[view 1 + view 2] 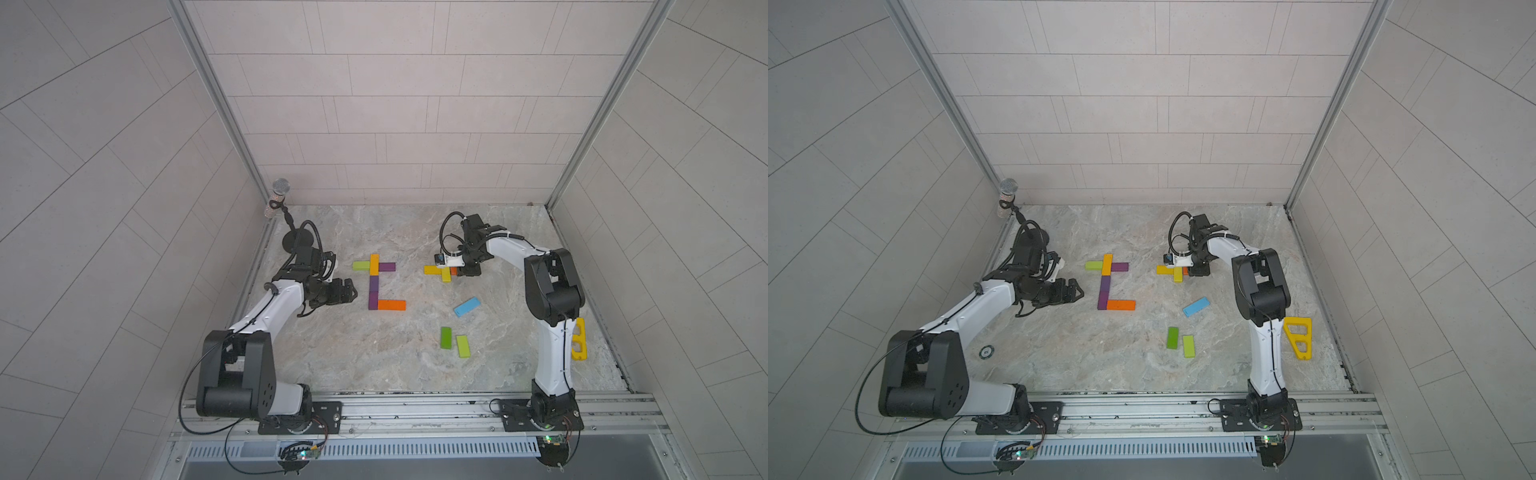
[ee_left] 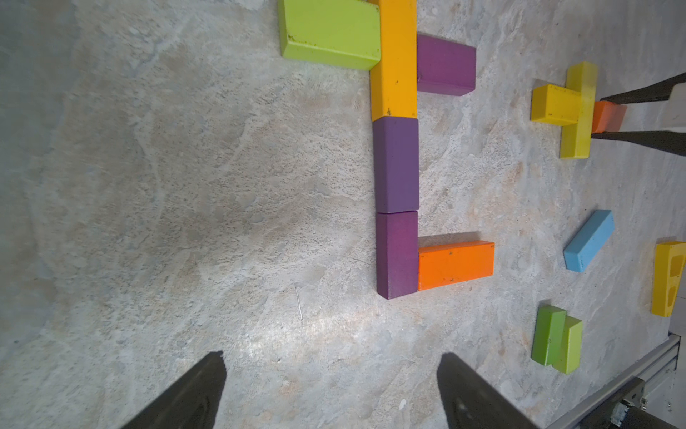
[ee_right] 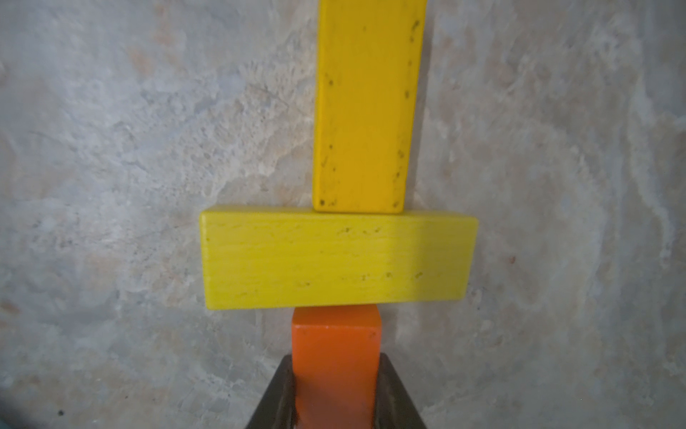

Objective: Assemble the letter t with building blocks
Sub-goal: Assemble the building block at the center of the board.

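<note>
In both top views a figure of building blocks lies left of centre: a lime block (image 1: 360, 266), an orange-yellow one (image 1: 374, 264) and a purple one (image 1: 387, 267) across the top. Two purple blocks (image 1: 373, 291) run toward the front, and an orange block (image 1: 391, 305) lies at their foot. My left gripper (image 2: 332, 367) hangs open just left of it, holding nothing. Further right, a yellow block (image 3: 367, 107) butts a lemon-yellow crosswise block (image 3: 337, 258). My right gripper (image 3: 336, 371) is shut on an orange block (image 3: 336, 345) touching that crosswise block.
Loose blocks lie toward the front right: a light blue one (image 1: 467, 306), a green one (image 1: 445, 337) and a lime one (image 1: 463, 345). A yellow frame piece with holes (image 1: 1299, 336) sits by the right arm. A microphone (image 1: 280, 189) stands at the back left corner.
</note>
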You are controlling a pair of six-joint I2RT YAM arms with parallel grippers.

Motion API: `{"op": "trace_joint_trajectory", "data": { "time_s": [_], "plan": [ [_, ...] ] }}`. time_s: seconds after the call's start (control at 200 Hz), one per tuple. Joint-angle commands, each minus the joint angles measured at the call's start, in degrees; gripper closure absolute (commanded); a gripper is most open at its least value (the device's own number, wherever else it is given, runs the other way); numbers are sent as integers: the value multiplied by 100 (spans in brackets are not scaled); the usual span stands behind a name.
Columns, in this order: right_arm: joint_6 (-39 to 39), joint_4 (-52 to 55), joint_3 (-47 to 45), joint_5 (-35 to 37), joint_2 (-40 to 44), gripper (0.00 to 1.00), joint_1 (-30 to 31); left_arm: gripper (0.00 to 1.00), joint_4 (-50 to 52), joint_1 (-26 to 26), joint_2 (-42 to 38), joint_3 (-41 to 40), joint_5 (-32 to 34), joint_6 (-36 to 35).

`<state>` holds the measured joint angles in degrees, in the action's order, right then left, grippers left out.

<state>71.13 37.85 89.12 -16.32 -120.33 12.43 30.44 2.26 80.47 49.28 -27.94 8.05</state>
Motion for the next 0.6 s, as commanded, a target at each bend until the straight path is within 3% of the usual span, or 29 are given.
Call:
{"op": "trace_joint_trajectory", "data": {
  "time_s": [0.0, 0.345, 0.595],
  "plan": [
    [-12, 91, 9, -89, -148, 96, 14, 6, 41, -33, 54, 53, -64, -124],
    [-21, 88, -11, -65, -158, 74, 47, 6, 24, -38, 71, 30, -69, -125],
    [-12, 93, -18, -97, -156, 65, 41, 6, 8, -42, 80, 22, -104, -126]
  ]
}}
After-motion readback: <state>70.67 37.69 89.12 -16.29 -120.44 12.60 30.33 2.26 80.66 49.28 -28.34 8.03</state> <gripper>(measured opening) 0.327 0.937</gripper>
